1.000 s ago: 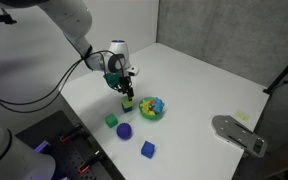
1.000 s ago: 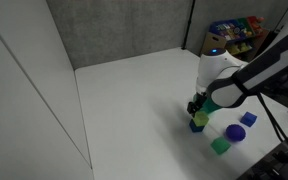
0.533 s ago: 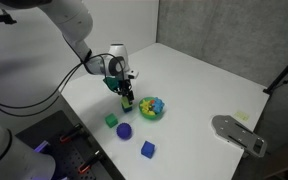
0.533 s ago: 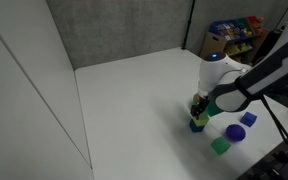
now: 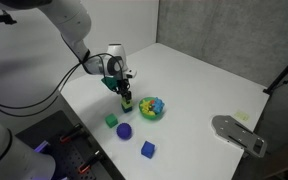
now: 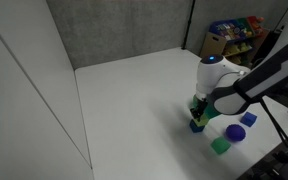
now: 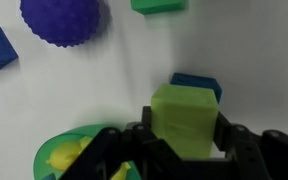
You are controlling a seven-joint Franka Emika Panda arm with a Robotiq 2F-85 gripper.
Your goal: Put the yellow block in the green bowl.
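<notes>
The yellow block (image 7: 187,118), a yellow-green cube, stands stacked on a dark blue cube (image 7: 196,84). My gripper (image 7: 185,130) is straight over it with a finger pressed against each side, so it is shut on the block. In both exterior views the gripper (image 5: 126,98) (image 6: 197,110) points down at this stack. The green bowl (image 5: 152,108) sits on the table just beside the stack, with yellow and blue pieces inside. Its green rim (image 7: 44,155) shows at the lower left of the wrist view.
A purple spiky ball (image 5: 125,131), a green cube (image 5: 111,121) and a blue cube (image 5: 148,149) lie near the table's front edge. A grey flat device (image 5: 239,135) rests at the table's right edge. A dark wall backs the white table.
The gripper has sunk a little onto the stack and its jaws have closed in from wide open onto the yellow block. The other objects have not moved.
</notes>
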